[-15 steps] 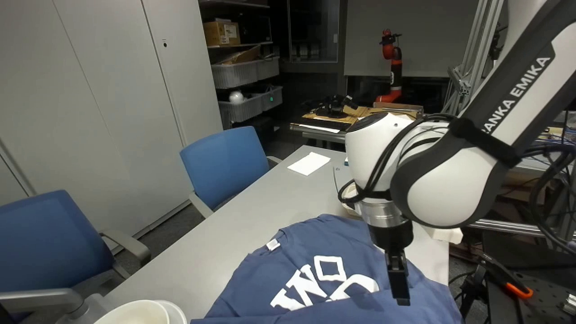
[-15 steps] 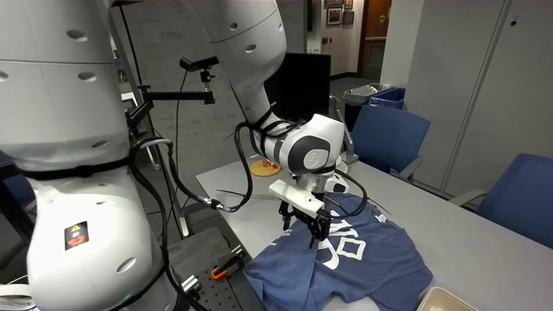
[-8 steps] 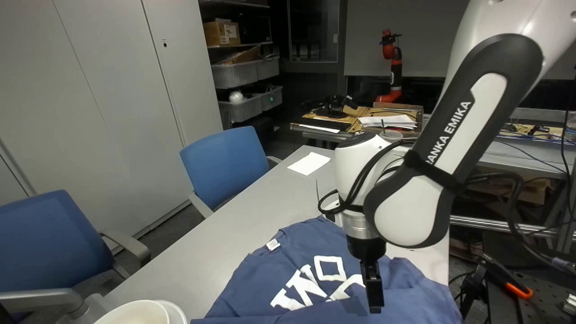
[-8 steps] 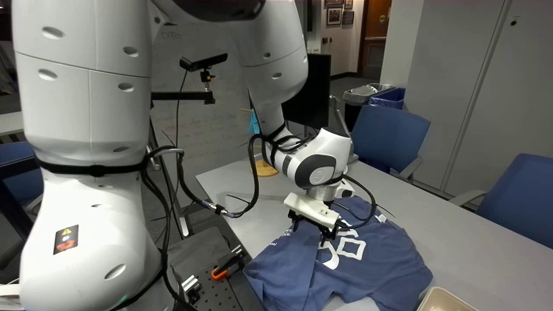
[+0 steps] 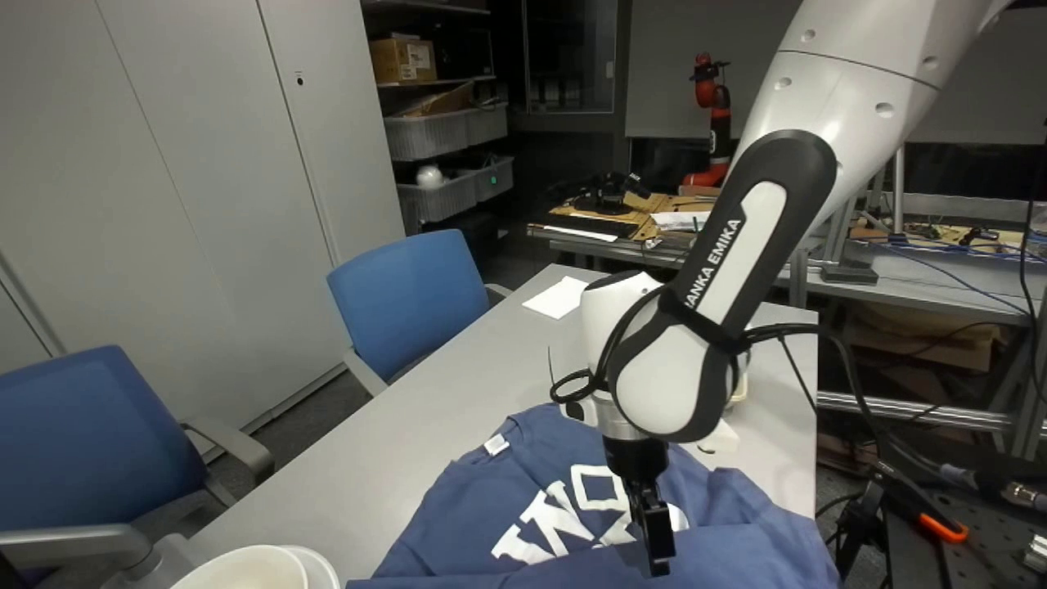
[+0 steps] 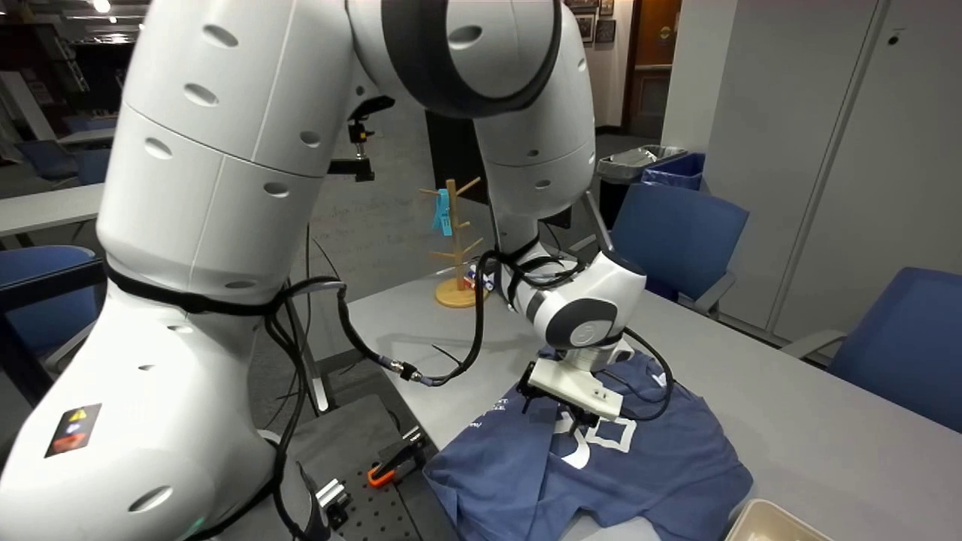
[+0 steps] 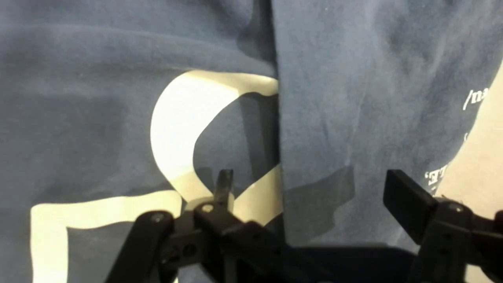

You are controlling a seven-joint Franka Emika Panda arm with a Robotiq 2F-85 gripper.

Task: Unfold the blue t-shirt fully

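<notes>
The blue t-shirt lies on the table in both exterior views (image 5: pixel 450 515) (image 6: pixel 646 485), with white letters on its chest. One part is folded over and covers some of the print. In the wrist view the t-shirt (image 7: pixel 98 133) fills most of the picture, and the fold's edge runs top to bottom near the middle. My gripper (image 7: pixel 310 175) is open and empty, its fingers on either side of that edge. In both exterior views the gripper (image 5: pixel 658 563) (image 6: pixel 551 418) points down over the shirt. Shadows below the fingers suggest it is above the cloth; the exact gap cannot be told.
White bowls (image 5: pixel 245 568) stand near the shirt, and a beige tray (image 6: pixel 774 522) sits at the table's near edge. A wooden stand (image 6: pixel 455 293) and a white paper (image 5: pixel 556 298) are farther off. An orange-handled clamp (image 6: pixel 385 473) is beside the table. Blue chairs (image 5: pixel 409 298) line one side.
The arm has swung over, carrying the gripper across the shirt toward the chair side and clearly lower. The gripper stays open. The shirt has not visibly moved.
</notes>
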